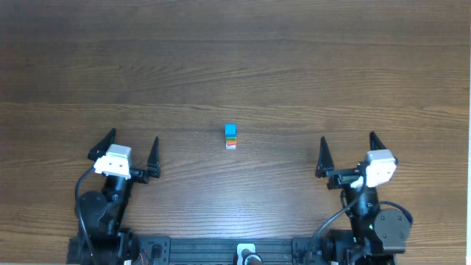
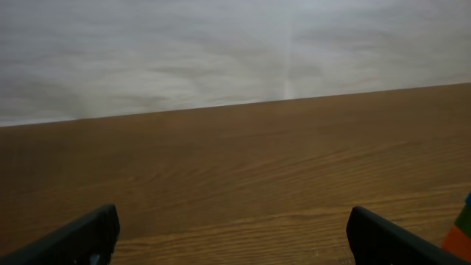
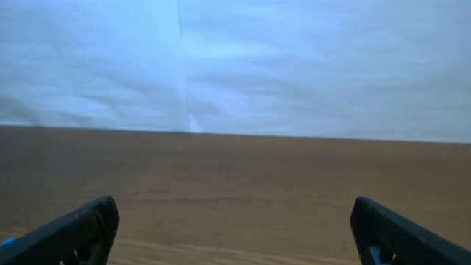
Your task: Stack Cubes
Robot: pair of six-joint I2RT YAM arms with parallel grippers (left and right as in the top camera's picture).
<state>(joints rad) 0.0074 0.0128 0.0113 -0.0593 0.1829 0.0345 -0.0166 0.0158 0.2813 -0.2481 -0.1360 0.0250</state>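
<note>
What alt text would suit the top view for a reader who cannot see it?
A stack of coloured cubes, blue on top, stands at the middle of a wooden table. The left claw and the right claw are open on either side, apart from it.

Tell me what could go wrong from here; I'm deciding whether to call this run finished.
The cube stack is narrow and stands free on the table, so a knock could topple it. The left gripper and right gripper sit open on either side, roughly level with it in the top view; a sideways sweep by either arm might clip it.
</note>
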